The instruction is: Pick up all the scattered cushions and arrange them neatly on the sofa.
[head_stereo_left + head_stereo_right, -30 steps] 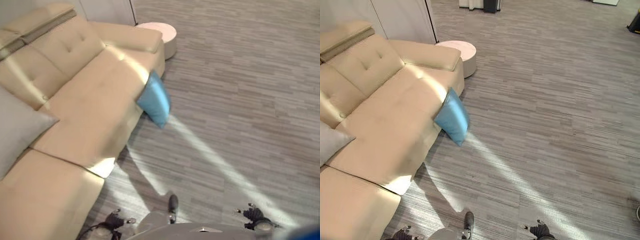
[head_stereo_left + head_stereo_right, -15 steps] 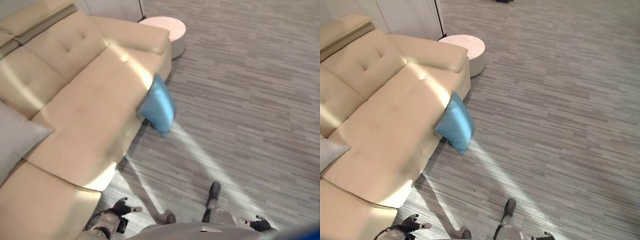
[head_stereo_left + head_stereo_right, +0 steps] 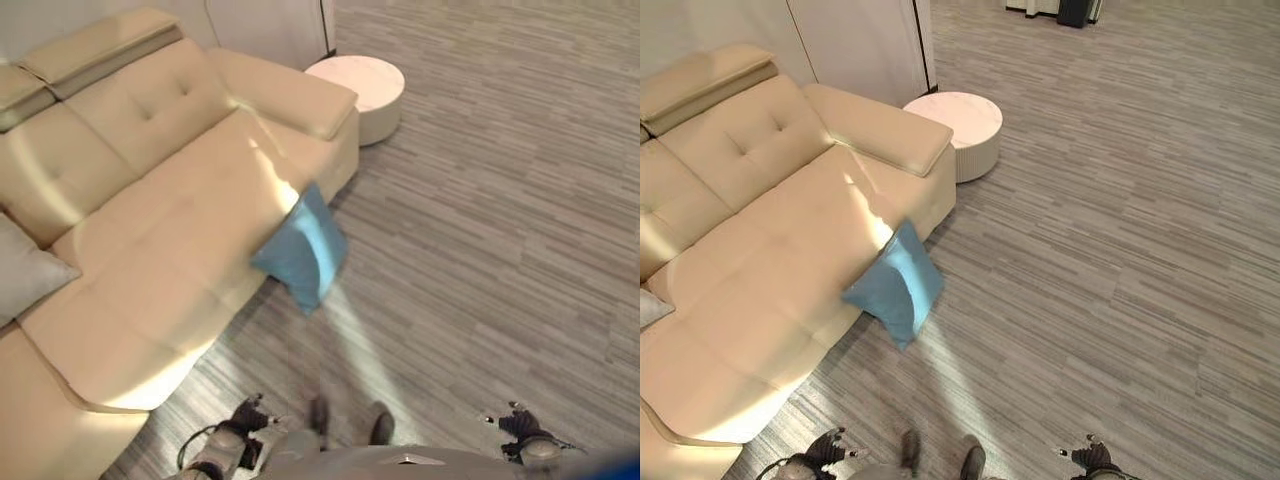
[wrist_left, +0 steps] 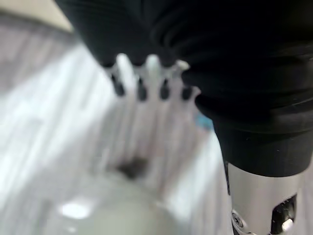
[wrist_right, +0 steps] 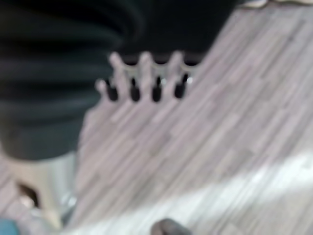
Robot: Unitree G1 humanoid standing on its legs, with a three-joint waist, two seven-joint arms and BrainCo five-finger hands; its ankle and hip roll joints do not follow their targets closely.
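Note:
A blue cushion [image 3: 300,252] stands on edge on the floor, leaning against the front of the beige sofa [image 3: 170,230]. On the sofa's seat at the far left lies a grey cushion [image 3: 27,272]. My left hand [image 3: 243,418] hangs low near the bottom of the eye views, well short of the blue cushion. Its fingers [image 4: 141,81] are relaxed and hold nothing. Over bare floor at the lower right, my right hand [image 3: 515,428] hangs with its fingers [image 5: 146,76] loose and empty too.
A round white side table [image 3: 962,128] stands beside the sofa's armrest [image 3: 878,128]. Grey striped plank floor [image 3: 1110,250] spreads to the right. A pale wall [image 3: 855,40] runs behind the sofa.
The camera has shifted, so the sofa and blue cushion sit differently in the picture and the side table shows more fully. Both hands have swung a little at the bottom edge.

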